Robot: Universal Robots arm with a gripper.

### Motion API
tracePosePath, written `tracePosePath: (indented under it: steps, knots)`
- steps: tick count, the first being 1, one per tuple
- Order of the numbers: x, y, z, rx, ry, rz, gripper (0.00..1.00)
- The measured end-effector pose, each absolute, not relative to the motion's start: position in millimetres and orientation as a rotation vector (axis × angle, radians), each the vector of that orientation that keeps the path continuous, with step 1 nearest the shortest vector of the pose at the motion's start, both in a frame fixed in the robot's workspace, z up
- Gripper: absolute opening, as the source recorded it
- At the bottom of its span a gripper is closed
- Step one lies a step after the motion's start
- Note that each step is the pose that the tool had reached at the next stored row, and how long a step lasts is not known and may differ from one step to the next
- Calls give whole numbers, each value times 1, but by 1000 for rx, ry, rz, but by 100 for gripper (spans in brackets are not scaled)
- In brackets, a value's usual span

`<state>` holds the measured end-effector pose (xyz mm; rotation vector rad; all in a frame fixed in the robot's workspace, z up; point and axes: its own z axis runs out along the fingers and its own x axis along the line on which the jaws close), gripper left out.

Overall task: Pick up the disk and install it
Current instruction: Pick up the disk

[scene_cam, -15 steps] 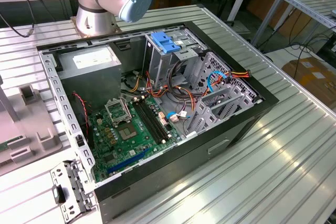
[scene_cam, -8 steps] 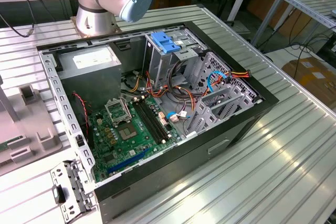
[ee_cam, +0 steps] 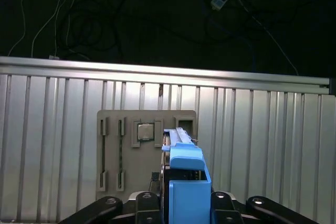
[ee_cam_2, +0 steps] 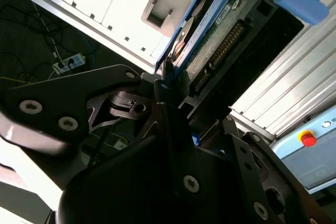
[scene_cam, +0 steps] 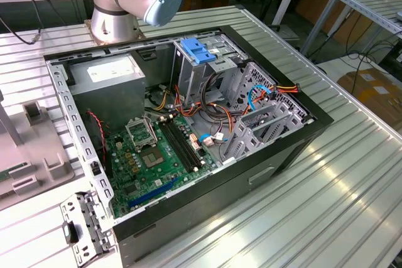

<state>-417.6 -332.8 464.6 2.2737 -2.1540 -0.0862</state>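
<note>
Fingers (ee_cam: 224, 209) right up close, clamped on the disk (ee_cam: 186, 184), its blue rails standing edge-on between them! It hangs in the air above the ribbed table (ee_cam: 273, 145), over a grey fixture plate (ee_cam: 126, 150) by the table's edge. Open computer case (scene_cam: 188, 123) sits mid-table.

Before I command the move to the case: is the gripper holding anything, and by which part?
The disk, clamped between the jaws of the gripper by its broad faces at one end; the rest juts out beyond them.
</note>
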Motion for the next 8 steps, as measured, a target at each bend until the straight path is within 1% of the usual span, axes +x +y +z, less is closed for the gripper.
tracePosePath:
  steps: [8]
  knots:
    - [-418, -340, 465, 2274, -2154, -86, 37]
